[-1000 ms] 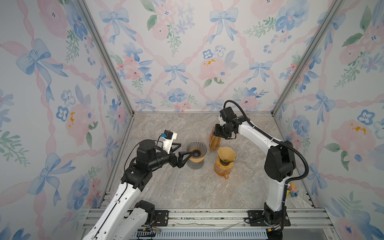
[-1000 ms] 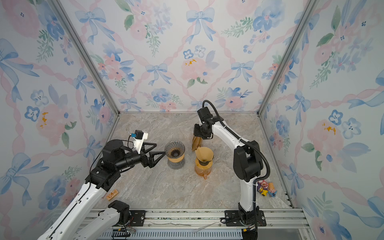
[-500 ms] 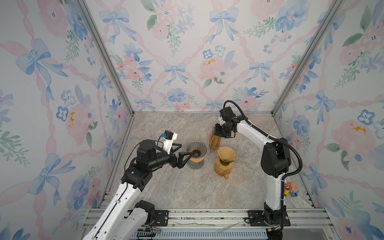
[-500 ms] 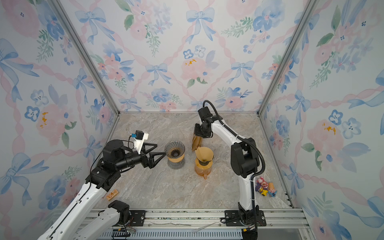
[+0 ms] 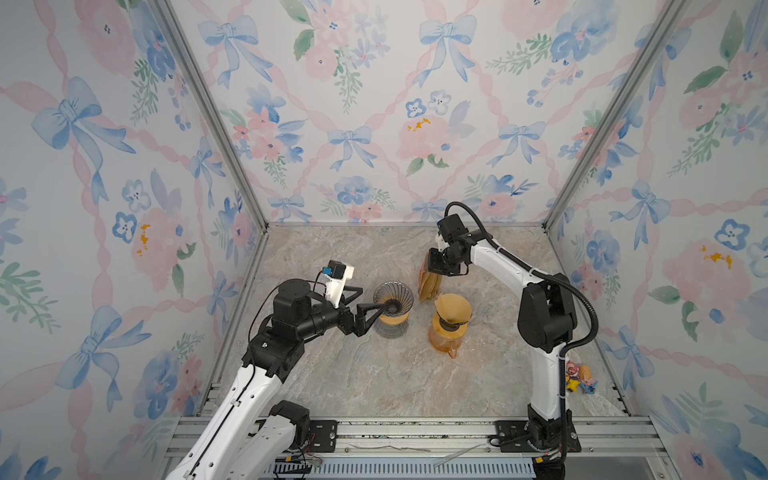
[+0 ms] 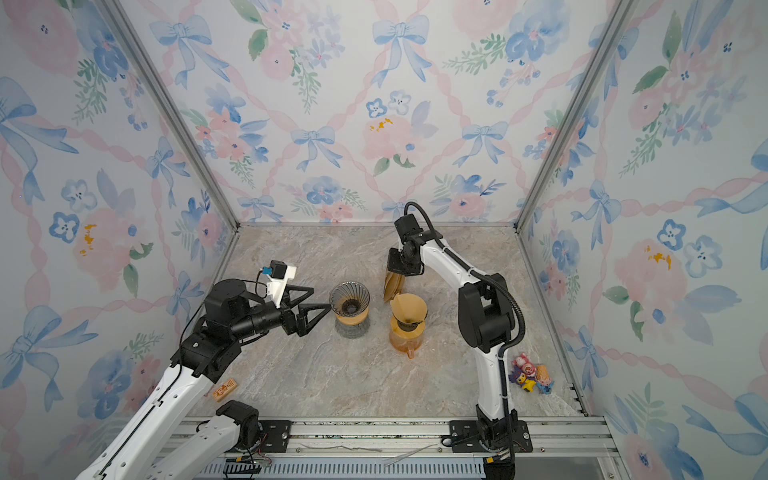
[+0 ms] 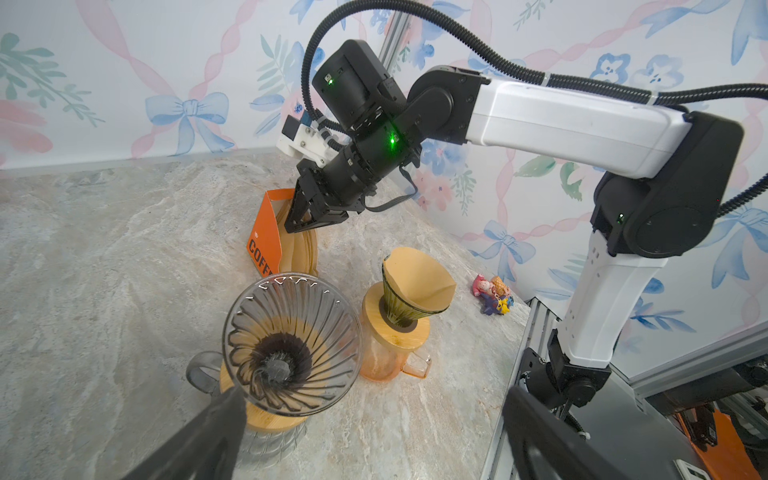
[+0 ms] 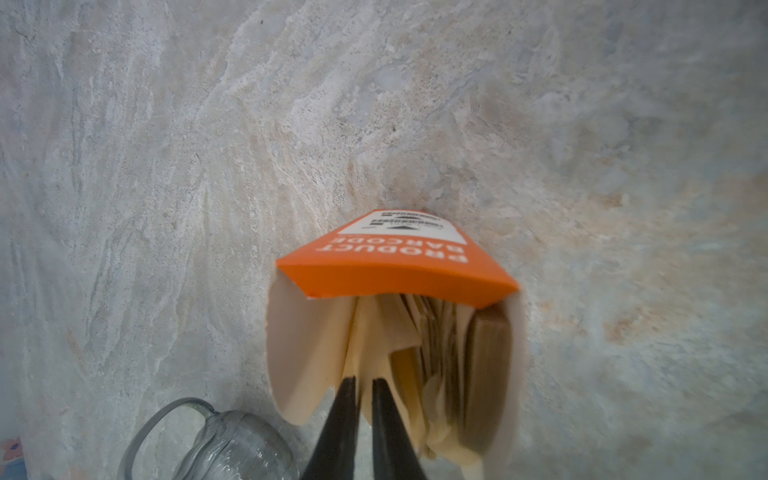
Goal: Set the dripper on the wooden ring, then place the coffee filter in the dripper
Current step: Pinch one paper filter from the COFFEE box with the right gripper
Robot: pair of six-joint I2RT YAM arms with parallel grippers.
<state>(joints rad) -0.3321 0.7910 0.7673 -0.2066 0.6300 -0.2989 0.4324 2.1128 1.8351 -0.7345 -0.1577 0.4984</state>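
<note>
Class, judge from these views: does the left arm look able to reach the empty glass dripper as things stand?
Probably yes: the open left claw is right beside the glass dripper, with nothing between them.

Grey marbled table (image 5: 374, 382), glass carafe (image 5: 390, 329) carrying a clear dripper (image 5: 393, 296) near the middle, amber carafe (image 5: 444, 343) just beside it, orange filter box (image 7: 264, 232) standing behind, toy figures (image 6: 530, 374) at the near right corner, orange block (image 6: 224, 390) near left.
</note>
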